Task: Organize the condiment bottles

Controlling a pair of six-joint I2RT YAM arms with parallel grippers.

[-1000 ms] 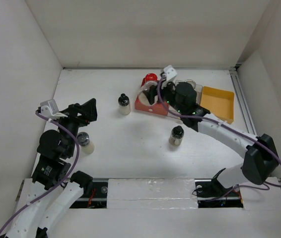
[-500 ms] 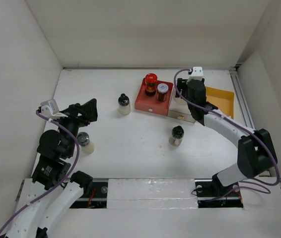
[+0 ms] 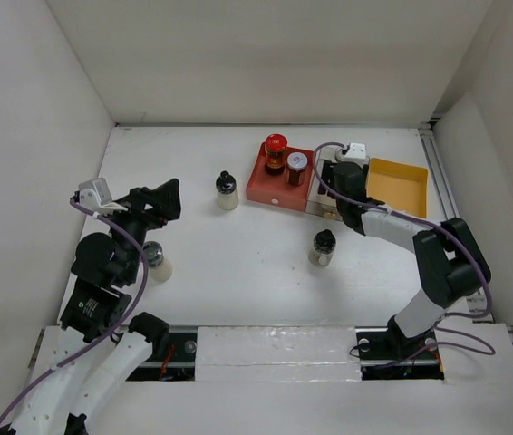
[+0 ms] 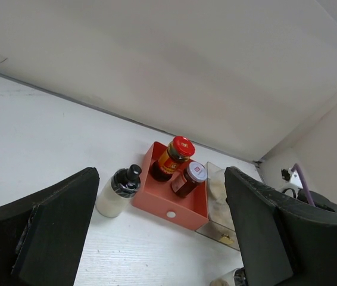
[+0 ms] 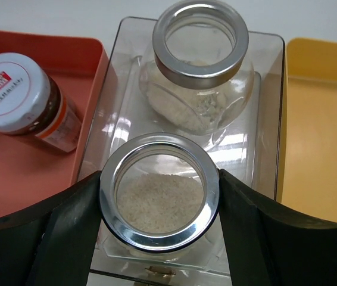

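Observation:
My right gripper (image 5: 159,202) is shut on a clear round jar (image 5: 159,199) of pale grains, its jaws pressed against both sides of the silver rim inside the clear tray (image 5: 270,119). A second clear jar (image 5: 199,65) stands behind it. The red tray (image 3: 266,186) holds a red-lidded dark jar (image 3: 276,145) and a white-lidded jar (image 3: 297,161). Black-capped shakers stand loose on the table: one (image 3: 227,190) left of the red tray, one (image 3: 322,246) in front of it. A third bottle (image 3: 155,260) sits by the left arm. My left gripper (image 3: 152,204) hangs open and empty, well away from the trays.
An empty yellow tray (image 3: 397,186) lies right of the clear tray. White walls close in the table on three sides. The right arm (image 3: 438,263) is folded in beside the trays. In the left wrist view the red tray (image 4: 174,205) shows between my fingers.
The right wrist swung from over the red tray's edge to the right, then settled back over the clear tray. The left arm barely shifted.

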